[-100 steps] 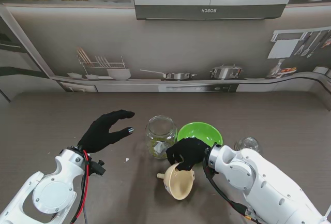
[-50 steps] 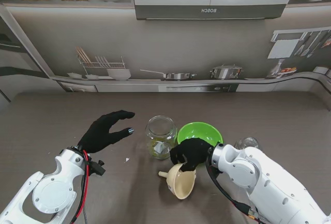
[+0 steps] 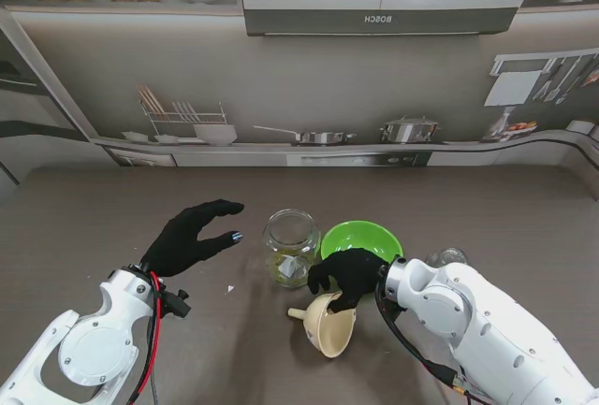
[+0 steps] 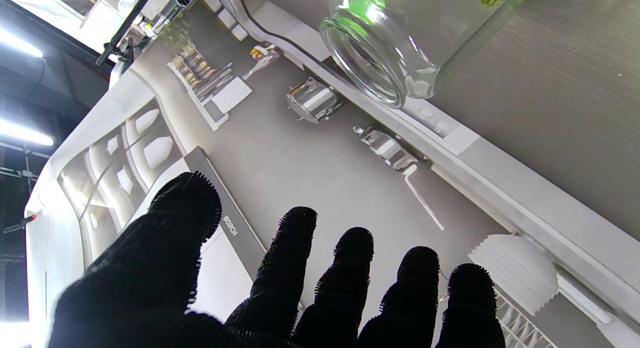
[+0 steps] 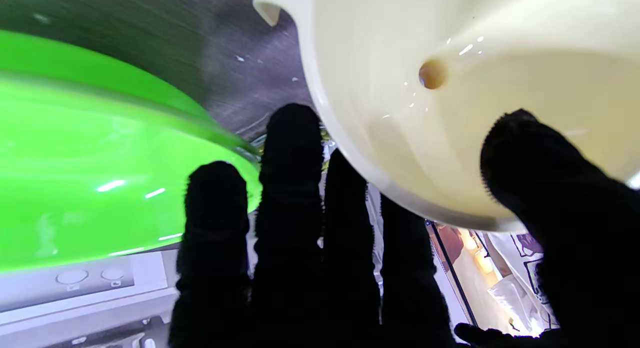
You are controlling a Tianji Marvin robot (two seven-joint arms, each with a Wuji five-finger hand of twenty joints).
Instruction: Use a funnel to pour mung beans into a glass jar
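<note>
Right hand [image 3: 348, 275] is opening around the funnel's rim, thumb inside the bowl, fingers outside; the funnel is tilted, spout toward the left, near the jar [image 3: 290, 246] but apart from it. Left hand [image 3: 192, 235] is open, fingers spread, holding nothing, beside the jar. Jar stands upright on the table [image 3: 112, 218] with some beans at the bottom; green bowl [image 3: 363, 239] sits just to its right.

Risks, as judged: rim pinch may slip when uprighting; spout may strike and tip the unsteadied jar.
</note>
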